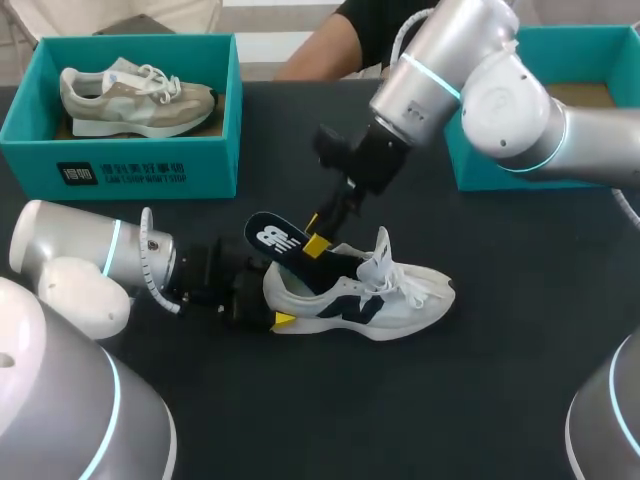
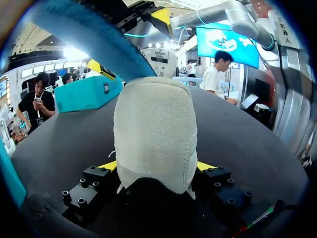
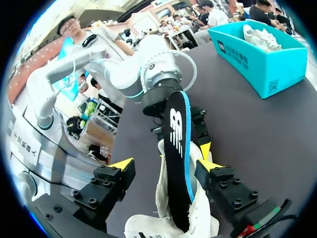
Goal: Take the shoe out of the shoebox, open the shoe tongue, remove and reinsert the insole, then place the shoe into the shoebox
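A white shoe with navy trim (image 1: 375, 298) lies on its sole on the dark table, toe pointing right. My left gripper (image 1: 268, 298) is shut on the shoe's heel (image 2: 153, 134), with a yellow tip pressed against each side. A black insole with a white logo (image 1: 278, 240) sticks up and back out of the shoe's opening (image 3: 178, 148). My right gripper (image 1: 318, 238) comes down from the upper right and straddles the insole. It is open (image 3: 166, 166): the insole lies close to one finger, with a wide gap to the other. The blue underside of the insole (image 2: 89, 34) rises above the heel.
A teal shoebox (image 1: 140, 165) at the back left holds a beige shoe (image 1: 135, 98). A second teal box (image 1: 490, 160) stands at the back right, partly hidden by my right arm. Bare dark table lies in front of the shoe.
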`<state>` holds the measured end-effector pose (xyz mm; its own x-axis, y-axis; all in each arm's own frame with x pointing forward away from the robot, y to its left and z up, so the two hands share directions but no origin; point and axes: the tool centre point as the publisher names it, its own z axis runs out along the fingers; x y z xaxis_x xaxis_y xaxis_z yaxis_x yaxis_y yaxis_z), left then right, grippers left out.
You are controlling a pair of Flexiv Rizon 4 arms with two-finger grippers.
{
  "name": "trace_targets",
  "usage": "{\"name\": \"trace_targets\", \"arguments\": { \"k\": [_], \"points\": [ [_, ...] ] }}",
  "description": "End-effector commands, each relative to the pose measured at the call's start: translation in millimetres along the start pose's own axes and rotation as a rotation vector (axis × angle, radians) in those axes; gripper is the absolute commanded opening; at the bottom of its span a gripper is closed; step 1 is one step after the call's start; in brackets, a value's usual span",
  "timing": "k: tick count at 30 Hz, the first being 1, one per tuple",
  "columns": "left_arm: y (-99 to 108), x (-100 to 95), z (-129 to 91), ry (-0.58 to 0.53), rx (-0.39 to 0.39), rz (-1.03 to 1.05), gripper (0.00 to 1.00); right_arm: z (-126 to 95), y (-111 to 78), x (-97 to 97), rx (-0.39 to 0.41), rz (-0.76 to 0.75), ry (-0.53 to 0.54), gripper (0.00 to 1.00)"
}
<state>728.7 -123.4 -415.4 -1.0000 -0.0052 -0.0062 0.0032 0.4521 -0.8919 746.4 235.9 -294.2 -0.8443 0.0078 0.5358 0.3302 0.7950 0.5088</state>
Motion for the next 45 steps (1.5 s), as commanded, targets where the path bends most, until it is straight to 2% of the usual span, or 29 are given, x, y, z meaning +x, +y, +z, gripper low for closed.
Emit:
{"name": "trace_targets", "arguments": {
  "k": [1,2,7,11,14,15,17,23,26,36,39,42,43,44,45],
  "points": [
    [3.5,3.2,2.0,-0.005,0.001,0.000,0.00,13.5,0.9,-14.3,-0.011,-0.007,0.038,0.44],
    [3.5,3.2,2.0,-0.005,0.001,0.000,0.00,15.0,0.9,-15.6,-0.007,-0.007,0.047,0.39],
    [3.5,3.2,2.0,-0.005,0.001,0.000,0.00,25.8,5.8,-20.3,-0.001,-0.033,0.102,0.40],
    [3.5,3.2,2.0,-0.005,0.001,0.000,0.00,34.4,9.3,-20.1,-0.002,-0.044,0.131,0.31],
    [3.5,3.2,2.0,-0.005,0.001,0.000,0.00,38.3,11.5,-19.3,-0.007,-0.050,0.141,0.29],
    [3.5,3.2,2.0,-0.005,0.001,0.000,0.00,39.0,11.9,-19.1,-0.008,-0.049,0.141,0.25],
    [3.5,3.2,2.0,-0.005,0.001,0.000,0.00,39.4,12.3,-18.8,-0.009,-0.046,0.141,0.00],
    [3.5,3.2,2.0,-0.005,0.001,0.000,0.00,33.5,19.1,-12.6,-0.027,-0.043,0.157,0.00],
    [3.5,3.2,2.0,-0.005,0.001,0.000,0.00,25.2,27.5,-7.5,-0.096,-0.036,0.150,0.00],
    [3.5,3.2,2.0,-0.005,0.001,0.000,0.00,-11.4,81.7,11.9,-0.248,-0.067,0.035,0.00],
    [3.5,3.2,2.0,-0.005,0.001,0.000,0.00,-19.9,97.8,16.2,-0.320,-0.087,0.018,0.00],
    [3.5,3.2,2.0,-0.005,0.001,0.000,0.00,-32.4,112.6,20.7,-0.351,-0.090,0.015,0.00],
    [3.5,3.2,2.0,-0.005,0.001,0.000,0.00,-36.7,118.3,21.8,-0.335,-0.117,0.038,0.00],
    [3.5,3.2,2.0,-0.005,0.001,0.000,0.00,-40.6,122.1,22.7,-0.363,-0.090,0.021,0.00],
    [3.5,3.2,2.0,-0.005,0.001,0.000,0.00,-45.0,126.1,23.7,-0.346,-0.106,0.031,0.00]
  ]
}}
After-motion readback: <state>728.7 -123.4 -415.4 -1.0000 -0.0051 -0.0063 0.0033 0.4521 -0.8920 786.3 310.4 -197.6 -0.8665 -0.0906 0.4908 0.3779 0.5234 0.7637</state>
